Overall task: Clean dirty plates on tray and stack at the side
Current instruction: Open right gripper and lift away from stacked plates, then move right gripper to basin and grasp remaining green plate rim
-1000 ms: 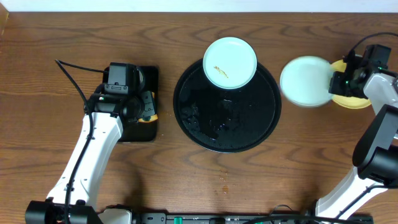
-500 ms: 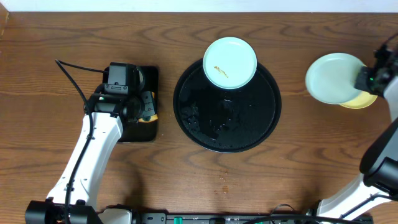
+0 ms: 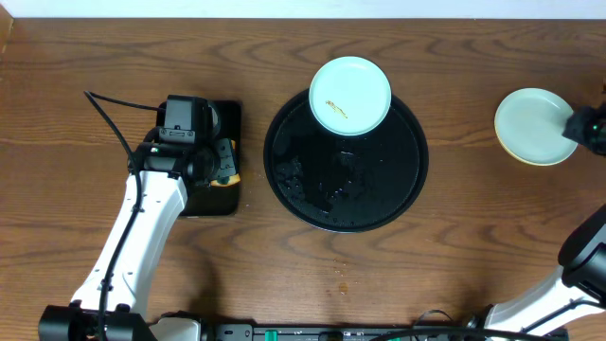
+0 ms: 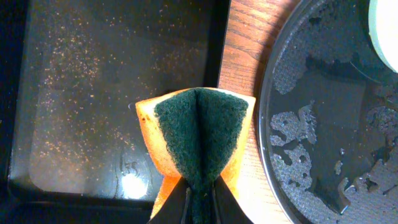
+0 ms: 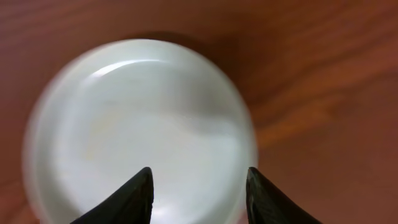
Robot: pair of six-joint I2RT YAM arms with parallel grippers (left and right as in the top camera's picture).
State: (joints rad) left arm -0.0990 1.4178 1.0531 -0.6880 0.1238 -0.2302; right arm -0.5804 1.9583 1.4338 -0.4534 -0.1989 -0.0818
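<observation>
A pale mint-blue plate [image 3: 350,95] with a thin brown smear sits on the far rim of the round black tray [image 3: 312,199]. A second mint-blue plate [image 3: 533,125] lies on the tabletop at the right, on top of the yellow plate, of which only a thin edge [image 3: 542,162] shows. My right gripper [image 3: 587,128] is at that plate's right side, and in the right wrist view it [image 5: 199,177] is open above the clean plate [image 5: 137,118]. My left gripper [image 4: 199,199] is shut on an orange and green sponge [image 4: 199,134].
A smaller rectangular black tray [image 3: 204,204] lies under the left gripper, left of the round tray. The round tray [image 4: 336,124] is wet with water patches. Bare wood tabletop [image 3: 445,256] surrounds both trays.
My right gripper has moved right with the mint-blue plate, which now lies over the yellow plate. The left arm and the smeared plate have not moved.
</observation>
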